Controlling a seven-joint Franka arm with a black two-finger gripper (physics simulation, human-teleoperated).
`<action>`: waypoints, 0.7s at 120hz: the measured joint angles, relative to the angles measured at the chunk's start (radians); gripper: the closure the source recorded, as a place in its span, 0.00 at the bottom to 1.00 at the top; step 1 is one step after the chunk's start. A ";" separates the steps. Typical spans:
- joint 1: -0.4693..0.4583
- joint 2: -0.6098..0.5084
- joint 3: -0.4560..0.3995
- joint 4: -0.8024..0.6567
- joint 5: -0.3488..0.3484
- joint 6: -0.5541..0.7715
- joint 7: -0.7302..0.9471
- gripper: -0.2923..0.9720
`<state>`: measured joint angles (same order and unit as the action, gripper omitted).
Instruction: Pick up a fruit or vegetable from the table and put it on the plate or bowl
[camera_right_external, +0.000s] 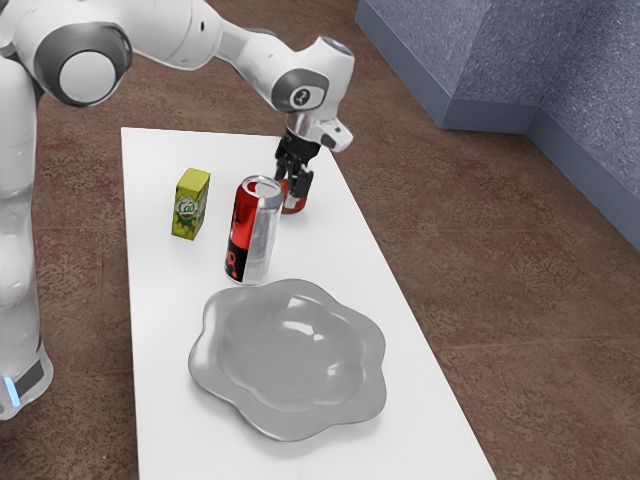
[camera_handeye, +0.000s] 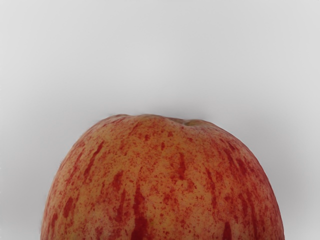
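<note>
The hand (camera_right_external: 293, 188) sits low over the bench (camera_right_external: 350, 250), apparently closed on the apple (camera_handeye: 162, 185) directly beneath it, though the can (camera_right_external: 250, 230) beside it hides part. This is the grasp step. Next comes a straight lift, then a carry to the plate (camera_right_external: 300, 370), well away from the hand.

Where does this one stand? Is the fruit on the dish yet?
Not yet. Done: the approach, with the gripper at the apple, behind the red can. In hand: the grasp; whether it grips the apple I cannot tell. Left: lift it, carry it past the can and set it on the grey dish, which holds nothing.
</note>
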<state>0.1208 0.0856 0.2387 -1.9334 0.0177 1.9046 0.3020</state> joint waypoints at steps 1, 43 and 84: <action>0.001 0.001 0.000 0.000 0.000 0.001 0.000 0.25; 0.003 0.019 0.001 0.000 -0.004 0.019 0.000 0.25; 0.007 0.019 0.008 -0.002 -0.029 0.021 -0.002 0.46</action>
<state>0.1279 0.1047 0.2465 -1.9358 -0.0115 1.9256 0.2997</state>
